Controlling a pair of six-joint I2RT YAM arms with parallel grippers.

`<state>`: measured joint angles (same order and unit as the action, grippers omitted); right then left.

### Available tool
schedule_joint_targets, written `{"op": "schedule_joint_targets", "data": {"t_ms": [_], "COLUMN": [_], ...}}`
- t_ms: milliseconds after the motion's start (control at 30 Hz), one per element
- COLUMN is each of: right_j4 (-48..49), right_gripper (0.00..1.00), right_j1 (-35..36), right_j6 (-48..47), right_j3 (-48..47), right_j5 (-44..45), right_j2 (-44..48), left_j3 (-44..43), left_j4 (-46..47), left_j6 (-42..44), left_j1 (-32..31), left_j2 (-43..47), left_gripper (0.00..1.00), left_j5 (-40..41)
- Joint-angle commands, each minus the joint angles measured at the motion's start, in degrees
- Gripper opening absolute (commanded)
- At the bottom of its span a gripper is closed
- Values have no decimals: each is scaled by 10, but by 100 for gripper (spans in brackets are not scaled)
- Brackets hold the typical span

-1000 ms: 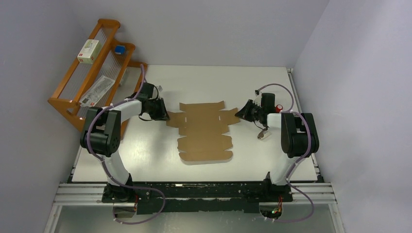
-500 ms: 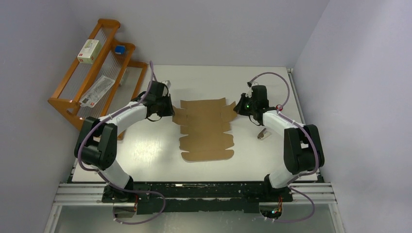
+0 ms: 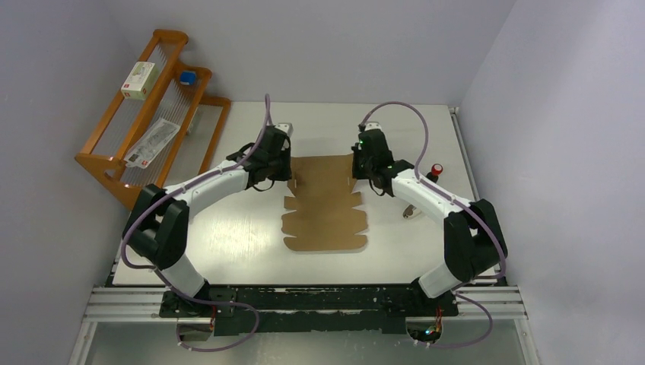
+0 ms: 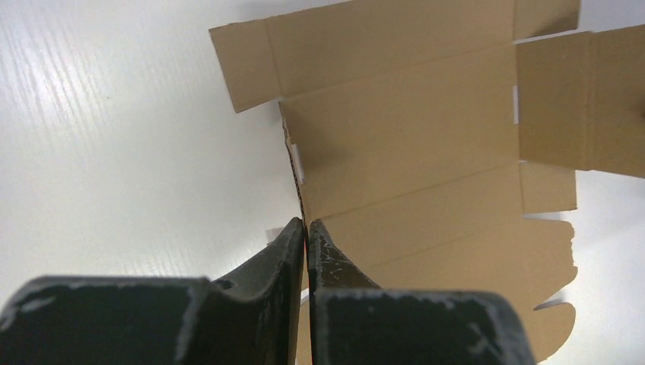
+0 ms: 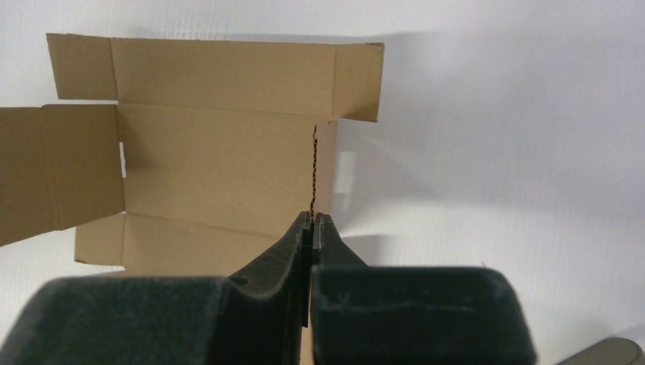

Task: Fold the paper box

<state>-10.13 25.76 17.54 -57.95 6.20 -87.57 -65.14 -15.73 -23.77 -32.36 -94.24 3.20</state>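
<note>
Right now the left gripper [image 4: 306, 225], black two-finger w/ scuffed pads, is pressed tight on the edge of a side flap of the paper box [image 4: 395, 137], a plain brown die-cut corrugated cardboard sheet. That flap stands upright and shows edge-on in the left wrist view. The right gripper [image 5: 312, 218], same black build, pinches the opposite side flap likewise, w/ the corrugated edge rising straight out from between its fingers.

The paper box lies mid-table between the two arms. Its centre, far and near panels are flat on the surface, its scalloped edge is toward the arm bases, and small corner tabs sit at the far end.

The surface is a white table [image 3: 228, 243] w/ faint grain. Pale lilac-grey walls close it in on three sides, and an aluminium rail [image 3: 122, 303] at the near edge carries the bases.

From above, both sets of fingertips are tucked under the wrist bodies, so the grip shows only in the wrist views. There the fingers block the near part of the sheet. A small red-capped item [image 3: 436, 168] and a small pale item [image 3: 411, 211] sit on the table by the right arm, too small to identify. A grey-brown shape in the bottom-right corner of the right wrist view is cut off.

An orange-brown wooden rack [image 3: 169, 37] w/ thin rods leans at the left wall. On top sit a small white box w/ green and red label [image 3: 140, 80] and a small blue object [image 3: 186, 77] beside it. A flat whitish packet [image 3: 152, 141] lies lower down.
</note>
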Motion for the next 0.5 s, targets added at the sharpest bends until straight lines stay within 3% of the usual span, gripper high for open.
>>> {"op": "schedule_joint_targets", "data": {"t_ms": [0,467], "right_j4": [-37,-44], "right_gripper": [3,9], "right_j1": [34,24], "right_j6": [6,2], "right_j3": [-31,-9], "right_j5": [66,110], "right_j2": [-27,-31], "left_j3": [-28,0], "left_j4": [9,-19], "left_j6": [7,24], "left_j1": [-22,-22], "left_j2": [-20,-17], "left_gripper": [11,15], "left_j5": [35,168]}}
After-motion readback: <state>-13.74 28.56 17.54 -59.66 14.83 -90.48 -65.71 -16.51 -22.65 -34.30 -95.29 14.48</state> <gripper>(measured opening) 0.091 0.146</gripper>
